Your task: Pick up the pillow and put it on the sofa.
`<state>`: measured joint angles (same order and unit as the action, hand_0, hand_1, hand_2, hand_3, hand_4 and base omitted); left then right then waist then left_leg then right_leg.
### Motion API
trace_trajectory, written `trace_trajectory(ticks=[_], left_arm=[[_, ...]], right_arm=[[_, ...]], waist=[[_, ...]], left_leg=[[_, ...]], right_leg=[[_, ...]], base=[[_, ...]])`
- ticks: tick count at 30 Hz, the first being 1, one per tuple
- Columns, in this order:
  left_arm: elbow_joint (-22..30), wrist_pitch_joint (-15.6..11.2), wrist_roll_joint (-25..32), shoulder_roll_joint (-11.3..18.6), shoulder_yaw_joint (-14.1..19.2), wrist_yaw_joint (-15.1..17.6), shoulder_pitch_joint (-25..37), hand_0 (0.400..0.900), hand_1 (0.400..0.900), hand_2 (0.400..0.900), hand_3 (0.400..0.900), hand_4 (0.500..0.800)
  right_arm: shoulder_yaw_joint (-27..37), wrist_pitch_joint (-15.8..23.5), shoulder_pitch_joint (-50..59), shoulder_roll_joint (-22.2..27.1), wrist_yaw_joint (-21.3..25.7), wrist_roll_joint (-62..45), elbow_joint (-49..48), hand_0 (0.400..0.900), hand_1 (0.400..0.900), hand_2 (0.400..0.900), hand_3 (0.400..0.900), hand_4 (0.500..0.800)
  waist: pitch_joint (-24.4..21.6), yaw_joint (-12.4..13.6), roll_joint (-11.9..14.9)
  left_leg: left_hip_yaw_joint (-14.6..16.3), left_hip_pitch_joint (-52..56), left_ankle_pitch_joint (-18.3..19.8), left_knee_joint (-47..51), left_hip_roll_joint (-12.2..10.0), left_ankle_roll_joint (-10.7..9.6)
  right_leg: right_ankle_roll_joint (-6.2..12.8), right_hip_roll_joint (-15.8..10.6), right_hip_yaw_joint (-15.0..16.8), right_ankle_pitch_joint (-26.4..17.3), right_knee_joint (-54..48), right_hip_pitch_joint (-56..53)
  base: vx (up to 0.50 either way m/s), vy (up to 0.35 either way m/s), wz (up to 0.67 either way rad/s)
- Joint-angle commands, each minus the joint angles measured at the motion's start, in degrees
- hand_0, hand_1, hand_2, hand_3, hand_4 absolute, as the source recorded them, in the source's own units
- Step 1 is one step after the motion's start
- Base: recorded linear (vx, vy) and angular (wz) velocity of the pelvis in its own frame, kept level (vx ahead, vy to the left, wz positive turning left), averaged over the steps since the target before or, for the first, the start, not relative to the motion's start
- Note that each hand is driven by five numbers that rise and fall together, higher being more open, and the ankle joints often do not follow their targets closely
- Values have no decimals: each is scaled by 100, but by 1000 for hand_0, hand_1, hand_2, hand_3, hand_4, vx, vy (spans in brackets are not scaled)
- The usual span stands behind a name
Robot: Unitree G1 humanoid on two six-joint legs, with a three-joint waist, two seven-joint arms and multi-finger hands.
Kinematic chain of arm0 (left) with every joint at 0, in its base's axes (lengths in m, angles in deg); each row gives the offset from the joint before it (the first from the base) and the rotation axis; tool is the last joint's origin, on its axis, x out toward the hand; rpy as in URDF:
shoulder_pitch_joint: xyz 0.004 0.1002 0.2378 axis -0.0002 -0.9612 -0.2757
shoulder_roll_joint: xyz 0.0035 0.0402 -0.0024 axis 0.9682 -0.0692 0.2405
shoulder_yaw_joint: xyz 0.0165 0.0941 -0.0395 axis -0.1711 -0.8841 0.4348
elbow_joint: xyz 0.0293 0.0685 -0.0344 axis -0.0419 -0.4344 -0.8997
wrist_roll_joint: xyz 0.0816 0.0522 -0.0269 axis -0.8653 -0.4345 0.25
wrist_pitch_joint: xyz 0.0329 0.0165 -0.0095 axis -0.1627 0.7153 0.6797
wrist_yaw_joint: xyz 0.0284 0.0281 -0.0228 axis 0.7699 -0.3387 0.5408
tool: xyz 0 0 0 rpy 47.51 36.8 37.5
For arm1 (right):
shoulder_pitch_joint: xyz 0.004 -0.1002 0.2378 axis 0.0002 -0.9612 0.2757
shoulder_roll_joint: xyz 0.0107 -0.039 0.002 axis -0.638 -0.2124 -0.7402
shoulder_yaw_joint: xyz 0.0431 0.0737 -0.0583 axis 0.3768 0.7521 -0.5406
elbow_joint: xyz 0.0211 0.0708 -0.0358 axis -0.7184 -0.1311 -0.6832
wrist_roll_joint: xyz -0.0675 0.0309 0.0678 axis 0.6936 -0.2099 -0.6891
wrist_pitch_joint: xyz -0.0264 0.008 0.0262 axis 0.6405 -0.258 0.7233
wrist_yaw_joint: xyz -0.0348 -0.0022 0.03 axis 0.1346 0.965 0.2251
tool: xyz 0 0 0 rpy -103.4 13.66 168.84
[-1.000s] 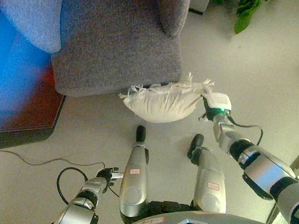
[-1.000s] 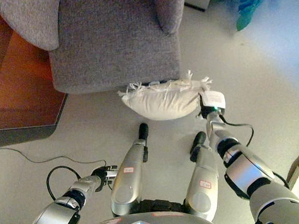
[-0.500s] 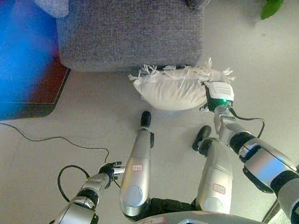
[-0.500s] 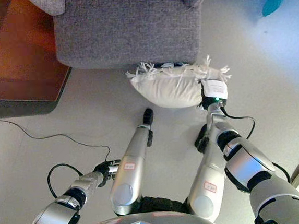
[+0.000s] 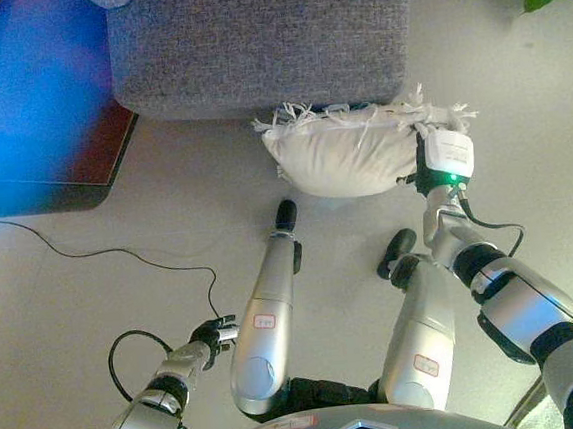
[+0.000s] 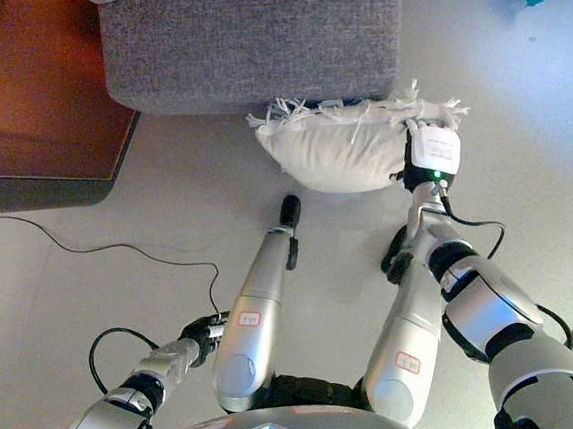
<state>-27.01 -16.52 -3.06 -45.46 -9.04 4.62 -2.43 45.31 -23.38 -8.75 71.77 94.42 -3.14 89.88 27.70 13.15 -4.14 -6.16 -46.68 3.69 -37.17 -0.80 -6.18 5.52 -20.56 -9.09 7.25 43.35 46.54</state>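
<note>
Right hand [image 5: 415,171] is set against the right end of the pillow [image 5: 347,155], mostly hidden behind the wrist; whether its fingers are spread or closed on the fabric cannot be told. Left hand [image 5: 215,332] is seen low at the left side, fingers spread open with nothing in them, well apart from the pillow.

The pillow, white with fringed edges, is found at the foot of the sofa [image 5: 261,41], its upper edge touching or overlapping the sofa's front edge. It rests on the floor [image 5: 93,292] against the sofa. The seat is not yet reached.

Step in hand: close the right hand on the pillow's right end to grasp it. For a clean placement, the pillow should be lifted clear above the edge before being moved forward, since a sagging left end could catch on the sofa front. A one-sided hold lets it swing; a slow lift is advised. Release should be delayed until most of the pillow lies on the cushion.

A reddish-brown table stands left of the sofa.
</note>
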Motion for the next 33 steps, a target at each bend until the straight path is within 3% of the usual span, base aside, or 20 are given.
trace_trajectory(ticks=[1, 5, 11, 15, 23, 28, 29, 30, 31, 33], left_arm=[[38, 89, 39, 221, -6, -26, -724, 900, 900, 900, 900, 800], [87, 149, 141, 247, -32, -72, -742, 900, 900, 900, 900, 800], [166, 222, 270, 287, 17, -158, -856, 900, 900, 900, 900, 800], [202, 83, 384, 335, 134, -247, -1019, 900, 900, 900, 900, 800], [325, -118, 544, 468, 209, -427, -1211, 900, 900, 900, 900, 800], [484, -199, 721, 559, 193, -546, -1398, 900, 900, 900, 900, 800], [504, -218, 736, 568, 204, -559, -1446, 900, 900, 900, 900, 800], [542, -217, 781, 590, 208, -572, -1493, 900, 900, 900, 900, 800], [564, -236, 799, 600, 223, -580, -1537, 900, 900, 900, 900, 800], [606, -215, 811, 618, 290, -619, -1598, 900, 900, 900, 900, 800]], right_arm=[[217, 169, 292, 669, -6, 59, -554, 900, 900, 900, 900, 800], [59, 167, 408, 682, -458, -2, -569, 900, 900, 900, 900, 800], [-191, -42, 694, 698, -684, -63, -616, 900, 900, 900, 900, 800], [-383, -158, 959, 685, -958, -77, -637, 900, 900, 900, 900, 800], [-738, -817, 1258, 728, -1255, 470, -538, 900, 900, 900, 900, 800], [-794, -865, 1421, 950, -1338, 391, -646, 900, 900, 900, 900, 800], [-805, -844, 1453, 985, -1474, 375, -664, 849, 849, 849, 849, 769], [-840, -745, 1497, 1029, -1639, 399, -722, 606, 606, 606, 606, 624], [-852, -752, 1500, 1070, -1730, 396, -783, 400, 400, 400, 400, 500], [-871, -643, 1509, 1150, -1789, 206, -880, 400, 400, 400, 400, 500]], waist=[[114, 93, -158], [161, 167, -208], [205, 274, -349], [206, 382, -443], [210, 526, -527], [210, 569, -598], [210, 578, -620], [210, 576, -639], [210, 570, -656], [210, 545, -697]], left_leg=[[-58, 335, 351, 66, -5, 537], [-78, 137, 344, -43, 57, 556], [-100, -486, 371, -416, 221, 606], [-123, -1145, 412, -824, 365, 606], [-146, -1943, 555, -1480, 496, 581], [-164, -2240, 612, -1797, 571, 552], [-169, -2295, 617, -1852, 585, 543], [-161, -2349, 616, -1905, 586, 531], [-151, -2390, 618, -1953, 592, 523], [-120, -2474, 635, -2094, 592, 502]], right_leg=[[11, 77, 151, 314, 201, -230], [-2, 13, 149, 354, 378, -23], [-46, -37, 286, 451, 776, 574], [-70, -40, 430, 560, 1166, 1172], [-94, -77, 554, 748, 1745, 1877], [-113, -110, 621, 821, 1988, 2128], [-120, -116, 645, 840, 2040, 2178], [-123, -123, 667, 867, 2097, 2229], [-133, -120, 689, 892, 2144, 2270], [-151, -110, 760, 949, 2273, 2349]], base=[[15, 52, 0], [3, 23, 0], [-50, 46, 4], [-74, 52, 3], [-37, 25, 5], [-13, 1, 3], [-13, 0, 4], [-15, 7, 4], [-17, 15, 4], [-12, 21, 4]])
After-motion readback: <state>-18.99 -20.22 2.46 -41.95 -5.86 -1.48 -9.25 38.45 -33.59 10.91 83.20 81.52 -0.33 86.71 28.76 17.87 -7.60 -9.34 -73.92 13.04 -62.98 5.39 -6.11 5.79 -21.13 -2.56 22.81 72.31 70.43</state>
